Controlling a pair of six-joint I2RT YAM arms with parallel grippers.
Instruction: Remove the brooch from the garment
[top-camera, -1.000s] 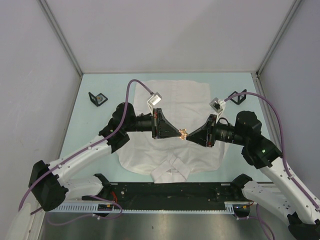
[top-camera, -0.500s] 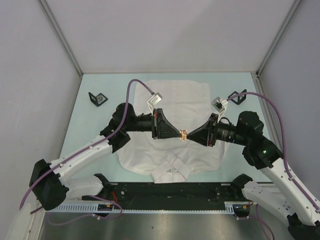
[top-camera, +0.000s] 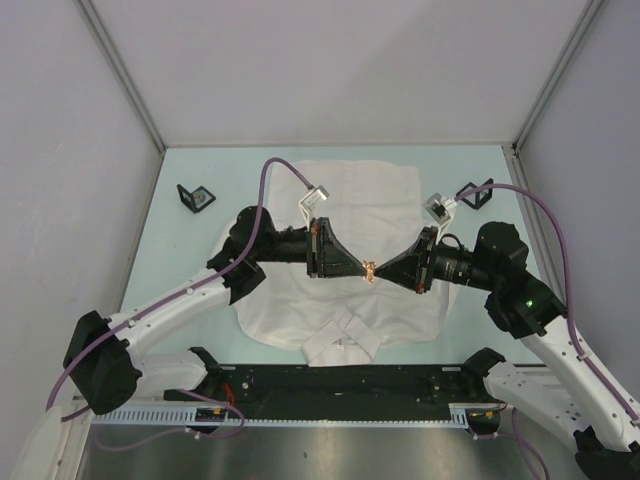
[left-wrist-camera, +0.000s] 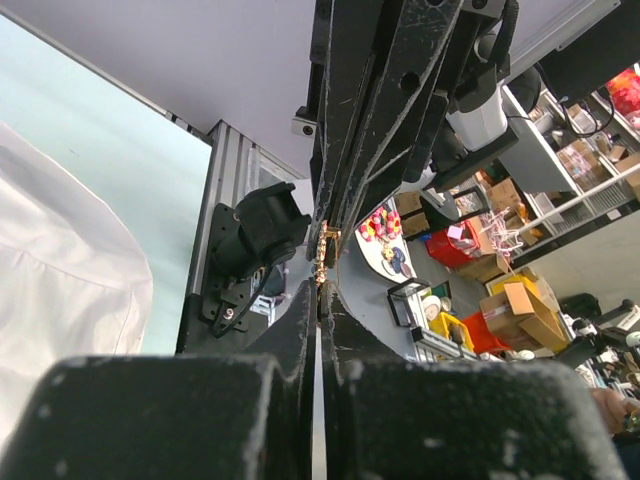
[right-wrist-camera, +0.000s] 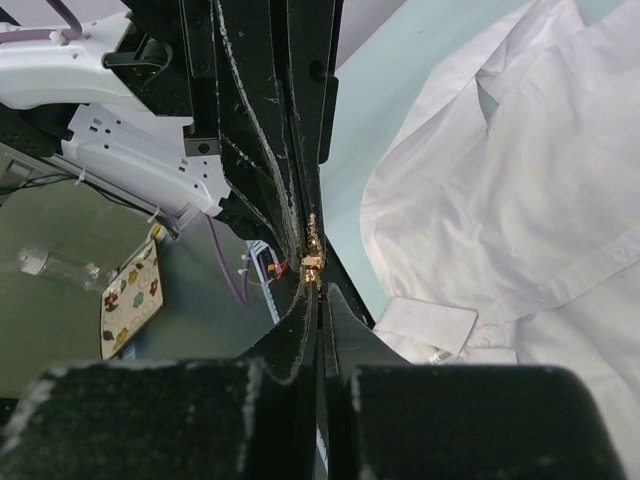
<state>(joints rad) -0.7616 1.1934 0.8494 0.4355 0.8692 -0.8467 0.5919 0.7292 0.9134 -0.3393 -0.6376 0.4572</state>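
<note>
The left gripper (top-camera: 360, 267) and the right gripper (top-camera: 379, 271) meet tip to tip, both clamped on the brooch (top-camera: 369, 270), a small gold piece held in the air over the middle of the garment (top-camera: 385, 200). This thin white collared shirt lies spread flat on the pale green table (top-camera: 170, 240), collar toward the arm bases.
</note>
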